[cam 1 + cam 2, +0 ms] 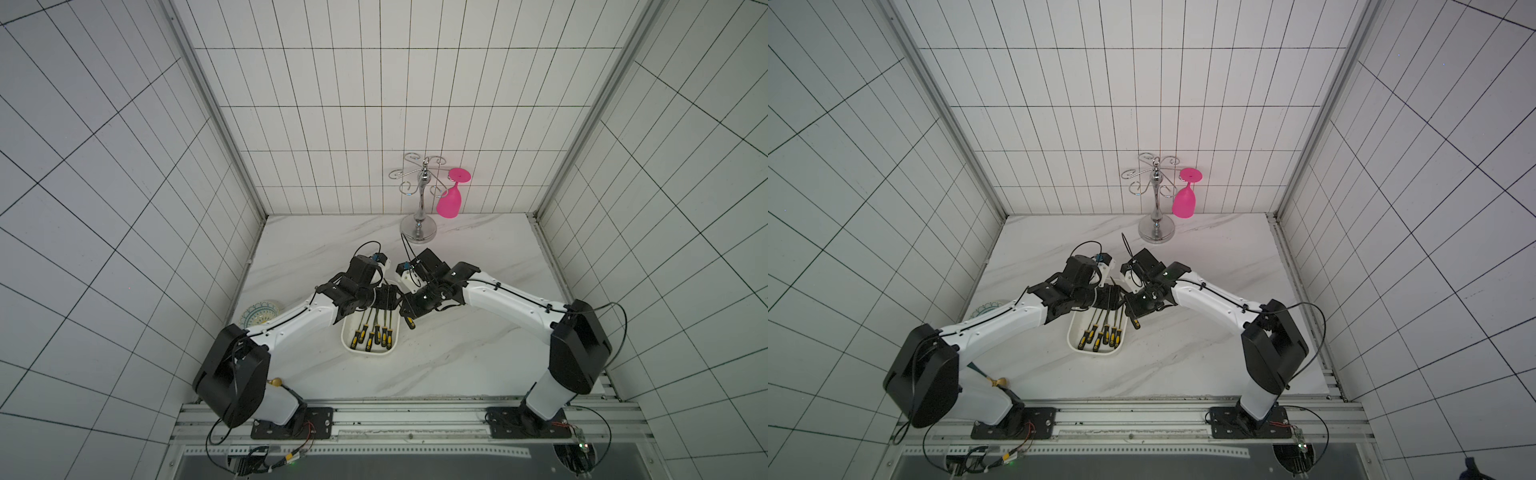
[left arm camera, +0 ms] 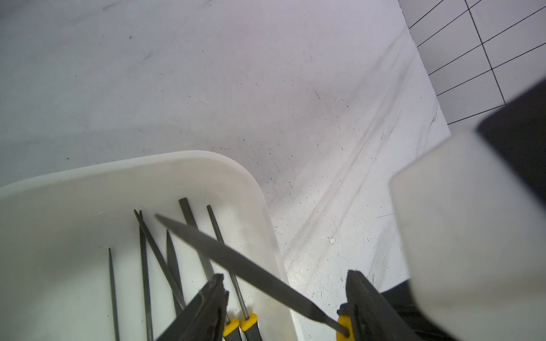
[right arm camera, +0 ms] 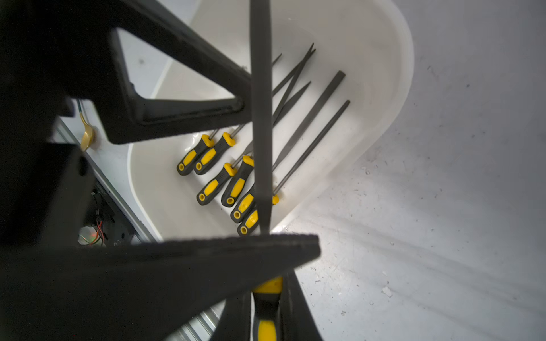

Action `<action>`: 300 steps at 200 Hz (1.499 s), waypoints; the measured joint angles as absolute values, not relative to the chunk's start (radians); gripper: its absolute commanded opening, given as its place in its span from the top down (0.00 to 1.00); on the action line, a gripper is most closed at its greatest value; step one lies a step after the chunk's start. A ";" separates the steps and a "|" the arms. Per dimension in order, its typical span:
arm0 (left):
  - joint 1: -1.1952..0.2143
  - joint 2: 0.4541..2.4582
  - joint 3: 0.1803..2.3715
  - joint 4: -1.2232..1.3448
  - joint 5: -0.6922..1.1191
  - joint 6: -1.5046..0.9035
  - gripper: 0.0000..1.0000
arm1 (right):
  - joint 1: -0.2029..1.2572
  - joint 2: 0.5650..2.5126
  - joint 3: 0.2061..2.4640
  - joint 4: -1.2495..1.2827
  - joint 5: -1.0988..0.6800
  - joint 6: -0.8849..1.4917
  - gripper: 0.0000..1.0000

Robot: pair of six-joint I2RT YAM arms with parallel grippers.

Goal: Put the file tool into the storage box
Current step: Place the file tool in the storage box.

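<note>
Six files (image 3: 238, 184) in storage box (image 3: 409, 76) — seventh file (image 3: 260, 88) in right gripper (image 3: 267, 313).

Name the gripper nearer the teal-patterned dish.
Left. The left gripper is over the storage box's far end; the right gripper, holding a file, is past the rim farther from the dish.

Smooth white plastic storage box (image 2: 177, 155); matt grey metal file tool (image 2: 245, 268), rubbery handle; scuffed marbled table (image 2: 266, 73).

From high above, both top views looked down on my bench (image 1: 457, 353); both wrist cameras peered closely into the storage box (image 2: 118, 183).
</note>
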State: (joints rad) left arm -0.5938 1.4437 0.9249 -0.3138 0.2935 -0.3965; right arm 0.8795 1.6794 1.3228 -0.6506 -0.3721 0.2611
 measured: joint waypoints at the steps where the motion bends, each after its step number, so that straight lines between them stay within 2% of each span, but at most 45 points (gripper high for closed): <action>1: -0.594 1.444 0.925 -0.314 0.294 -0.397 0.37 | 0.879 1.679 1.324 -0.650 -0.373 0.261 0.97; 24: -0.594 1.444 0.925 -0.310 0.300 -0.393 0.46 | 0.879 1.679 1.335 -0.651 -0.382 0.259 0.97; 30: -0.594 1.444 0.924 -0.307 0.305 -0.396 0.52 | 0.879 1.679 1.335 -0.651 -0.382 0.259 0.97; 47: -0.594 1.444 0.915 -0.290 0.315 -0.406 0.73 | 0.879 1.679 1.335 -0.652 -0.383 0.259 0.98; 56: -0.594 1.444 0.910 -0.279 0.324 -0.406 0.88 | 0.879 1.678 1.335 -0.652 -0.384 0.260 0.97; 65: -0.594 1.441 0.907 -0.243 0.355 -0.418 1.00 | 0.879 1.679 1.334 -0.656 -0.384 0.262 0.97; 108: -0.597 1.421 0.906 -0.190 0.392 -0.437 1.00 | 0.883 1.669 1.335 -0.641 -0.379 0.266 0.95; 116: -0.596 1.421 0.905 -0.190 0.393 -0.437 1.00 | 0.883 1.669 1.335 -0.641 -0.378 0.266 0.90; 128: -0.596 1.420 0.905 -0.190 0.394 -0.437 1.00 | 0.883 1.669 1.335 -0.641 -0.377 0.270 0.75; 147: -0.593 1.420 0.904 -0.210 0.373 -0.429 1.00 | 0.883 1.664 1.335 -0.641 -0.374 0.272 0.66; 203: -0.580 1.415 0.899 -0.363 0.213 -0.394 1.00 | 0.874 1.630 1.335 -0.640 -0.328 0.291 0.64; 233: -0.580 1.412 0.898 -0.422 0.149 -0.382 1.00 | 0.820 1.594 1.302 -0.609 -0.305 0.332 0.64; 245: -0.580 1.419 0.899 -0.439 0.137 -0.380 0.77 | 0.786 1.576 1.272 -0.595 -0.300 0.352 0.64; 260: -0.580 1.438 0.899 -0.456 0.123 -0.379 0.58 | 0.744 1.557 1.230 -0.581 -0.296 0.373 0.64; 300: -0.580 1.473 0.902 -0.485 0.090 -0.382 0.33 | 0.638 1.489 1.141 -0.573 -0.288 0.405 0.64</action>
State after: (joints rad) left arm -0.5797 1.4731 0.9020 -0.4854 0.0898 -0.3824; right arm 0.6376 1.4891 1.1412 -0.5728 -0.2878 0.4046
